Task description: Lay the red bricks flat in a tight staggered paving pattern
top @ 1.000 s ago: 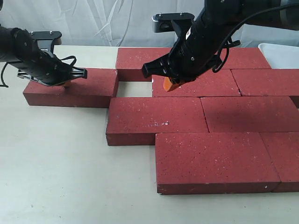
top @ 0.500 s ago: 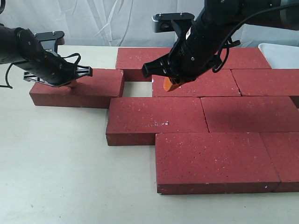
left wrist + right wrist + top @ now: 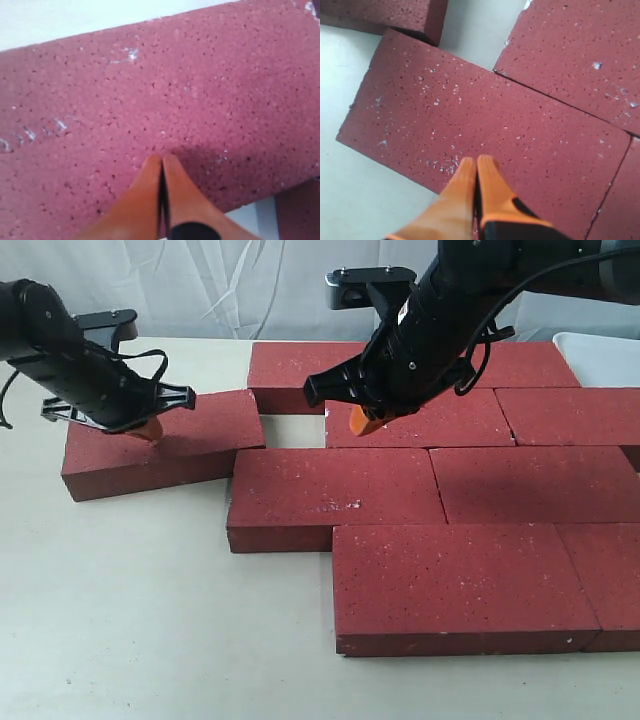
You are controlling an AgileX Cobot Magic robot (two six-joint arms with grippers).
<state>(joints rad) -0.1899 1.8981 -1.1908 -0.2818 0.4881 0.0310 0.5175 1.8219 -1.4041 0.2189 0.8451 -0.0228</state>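
Left tool point(image 3: 148, 428) pressing; loose brick point(image 3: 195, 435) now rotated.

A lab-style test bench: white cloth backdrop point(image 3: 200, 280), pale tabletop point(image 3: 120, 620).

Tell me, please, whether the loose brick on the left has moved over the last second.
Yes. The loose brick has slid rightward, closing on the unmoved brick just right of it, and twisted slightly.

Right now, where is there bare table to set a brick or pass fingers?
Wide bare table in front of the loose brick, left of the paved bricks. Small gap between them by the right fingers. Rightward, crowded.
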